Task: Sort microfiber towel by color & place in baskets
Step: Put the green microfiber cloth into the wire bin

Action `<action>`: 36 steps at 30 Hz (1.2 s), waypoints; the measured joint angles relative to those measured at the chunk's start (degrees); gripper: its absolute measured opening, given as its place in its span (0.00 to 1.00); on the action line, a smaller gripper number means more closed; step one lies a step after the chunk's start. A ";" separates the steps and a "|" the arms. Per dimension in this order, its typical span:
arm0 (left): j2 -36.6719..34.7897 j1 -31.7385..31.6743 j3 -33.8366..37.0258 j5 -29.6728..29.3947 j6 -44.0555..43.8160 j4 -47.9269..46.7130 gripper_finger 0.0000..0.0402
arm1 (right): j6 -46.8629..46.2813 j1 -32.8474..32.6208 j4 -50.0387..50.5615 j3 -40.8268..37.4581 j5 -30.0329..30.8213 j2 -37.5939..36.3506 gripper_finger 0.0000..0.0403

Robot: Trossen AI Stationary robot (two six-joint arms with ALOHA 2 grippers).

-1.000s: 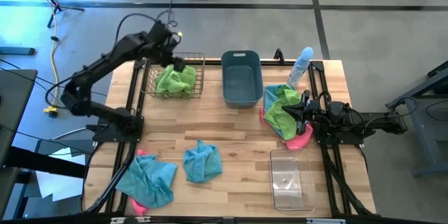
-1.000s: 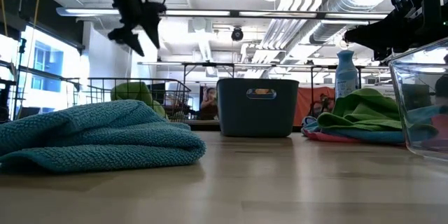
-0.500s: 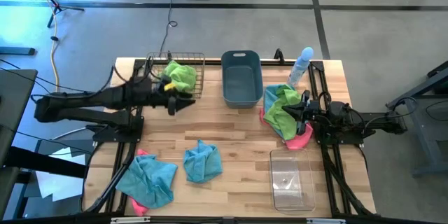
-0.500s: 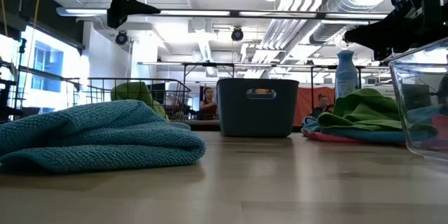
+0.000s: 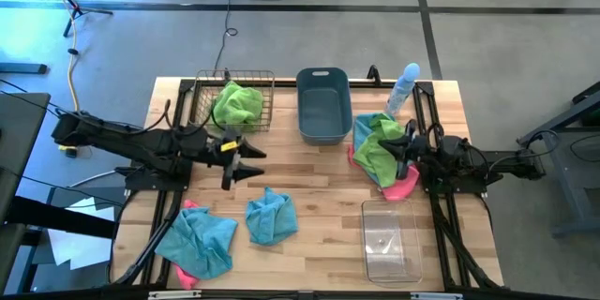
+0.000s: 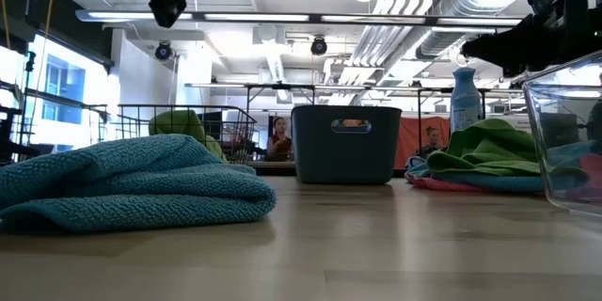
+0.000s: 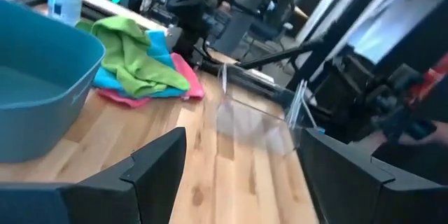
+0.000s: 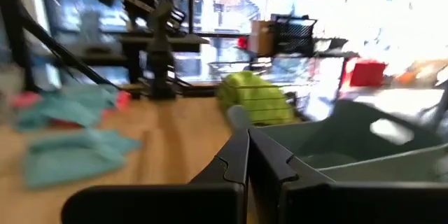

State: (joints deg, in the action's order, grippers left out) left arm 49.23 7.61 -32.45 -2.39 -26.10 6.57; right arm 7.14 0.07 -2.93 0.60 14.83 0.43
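Observation:
My left gripper [image 5: 249,163] hangs open and empty above bare table, on the near side of the copper wire basket [image 5: 202,112]. A lime green towel [image 5: 236,103] lies in that basket. A light blue towel [image 5: 272,216] lies on the table near the front edge, and another blue towel [image 5: 199,241] lies over a pink one at the front left. A pile of green, blue and pink towels [image 5: 379,150] sits right of the slate-blue tub [image 5: 323,103]. My right gripper [image 5: 405,145] is shut and hovers above that pile [image 6: 489,150], touching nothing.
The clear bin [image 5: 389,241] stands at the front right. A pale blue spray bottle [image 5: 403,87] stands behind the pile, by the far edge. Bare wood lies between the tub, the front towels and the clear bin. People show in the room behind.
My left gripper has come away from over the wire basket toward the table's near edge, and its arm has swung low so that the fingers point toward the right edge. The green towel stays in the basket.

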 joint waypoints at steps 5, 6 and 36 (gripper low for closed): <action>-0.47 -0.03 0.00 -5.19 -5.32 2.35 0.67 | 8.28 0.01 -0.03 -0.01 0.16 0.00 0.00; -0.64 -0.03 -0.02 -6.80 -6.54 3.39 0.67 | 8.25 0.01 -0.03 -0.02 0.16 0.00 0.00; -3.94 -2.07 -0.04 -18.86 7.75 4.39 0.67 | -47.74 -0.06 -31.73 4.70 8.07 4.10 0.01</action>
State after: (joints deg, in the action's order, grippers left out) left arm 45.29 5.54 -32.49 -21.26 -18.35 10.96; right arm -40.60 0.01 -34.66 5.30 22.90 4.52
